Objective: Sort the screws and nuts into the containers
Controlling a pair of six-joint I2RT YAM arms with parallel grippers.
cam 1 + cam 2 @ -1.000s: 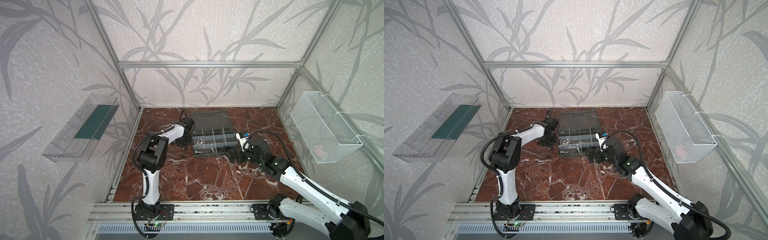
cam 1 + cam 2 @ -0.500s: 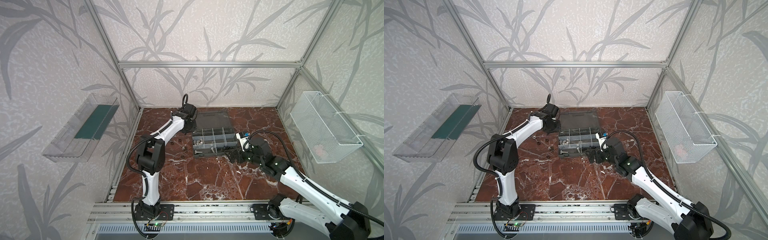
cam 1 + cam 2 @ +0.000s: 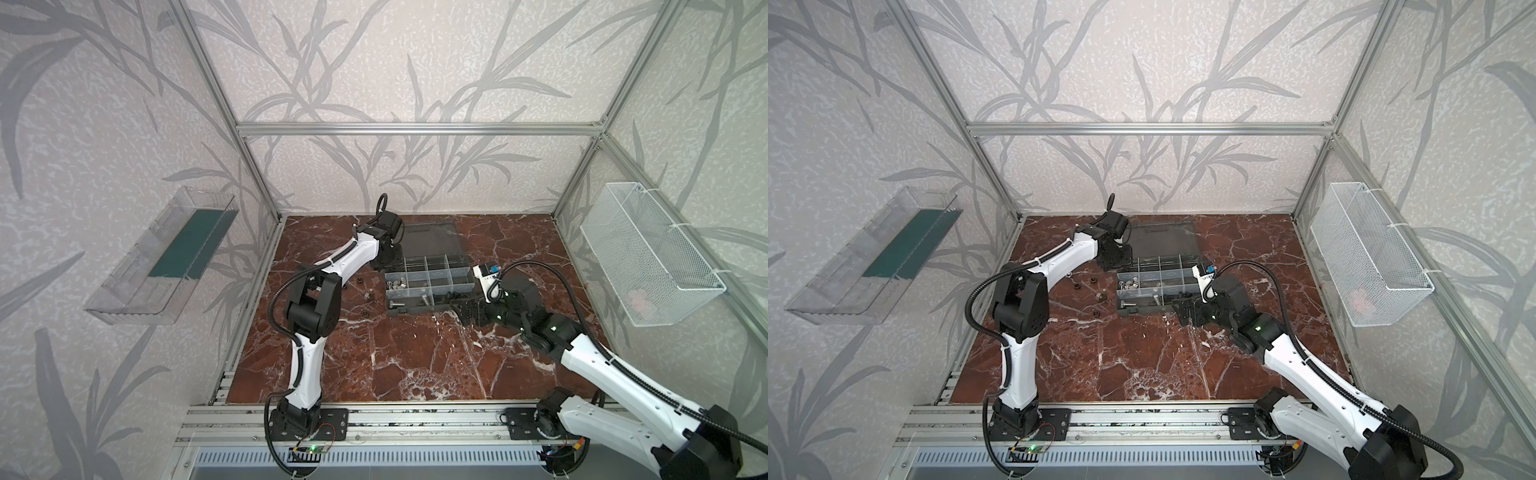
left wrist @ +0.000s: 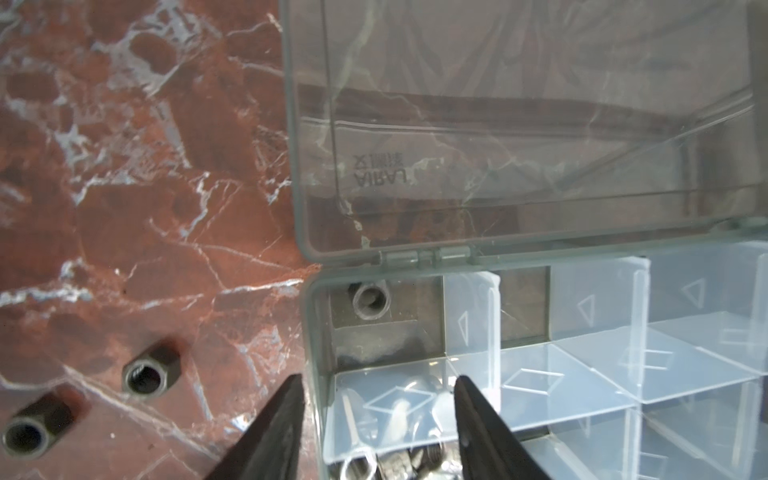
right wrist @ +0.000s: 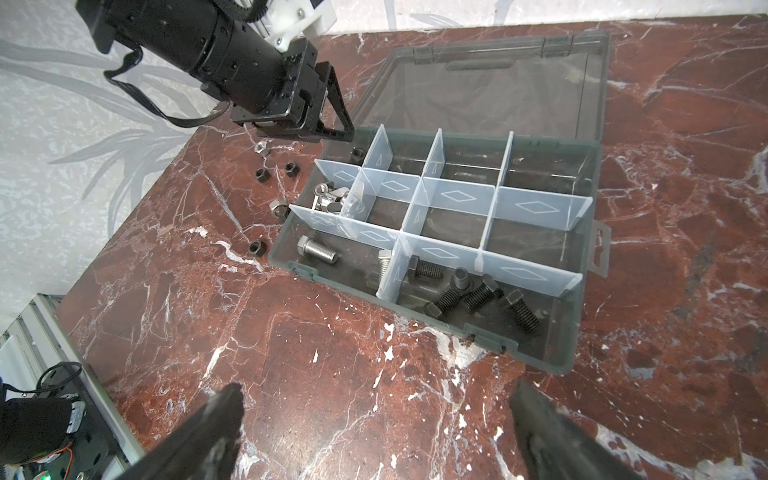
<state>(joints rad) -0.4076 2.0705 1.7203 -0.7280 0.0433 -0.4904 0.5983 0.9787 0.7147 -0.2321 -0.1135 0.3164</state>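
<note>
The grey case of containers lies open, its lid flat behind it. My left gripper hangs open over the case's back left corner, straddling the side wall, with nothing between its fingers. One black nut lies in that corner compartment. Silver nuts fill the compartment in front of it. Silver screws and black screws lie in the front row. Several loose nuts sit on the marble left of the case. My right gripper is open over bare marble in front of the case.
A clear plastic tray hangs on the left wall and a white wire basket on the right wall. In both top views the left arm reaches past the loose nuts.
My left gripper rose from the marble left of the case, moved over the case's back left corner and opened. The right arm has stayed still.
</note>
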